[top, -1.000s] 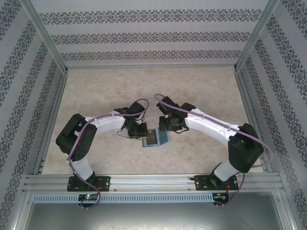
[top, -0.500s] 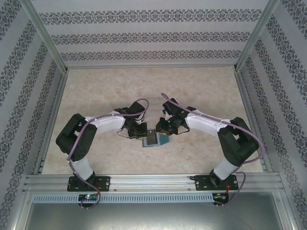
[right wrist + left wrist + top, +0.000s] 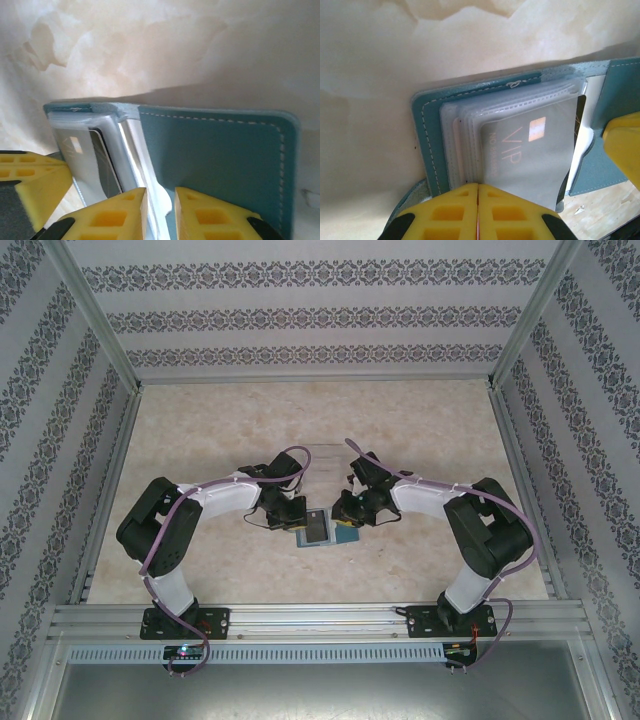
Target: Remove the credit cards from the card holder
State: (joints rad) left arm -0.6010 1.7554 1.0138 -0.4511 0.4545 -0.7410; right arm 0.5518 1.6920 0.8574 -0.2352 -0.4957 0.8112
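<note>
Beige marbled table [image 3: 420, 430] on which a teal-blue stitched card holder [image 3: 215, 165] lay open near the middle. Left gripper [image 3: 478, 210] was clenched shut at the holder's clear sleeves [image 3: 457, 145]. Right gripper [image 3: 160, 196] straddled a pale edge by the fold; its grip could not be told. A grey "VIP" credit card [image 3: 530, 155] sat in the top sleeve

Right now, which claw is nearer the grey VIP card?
Left. The left claw is shut at the card edge; the right claw sits beside it, at the wallet fold.
</note>
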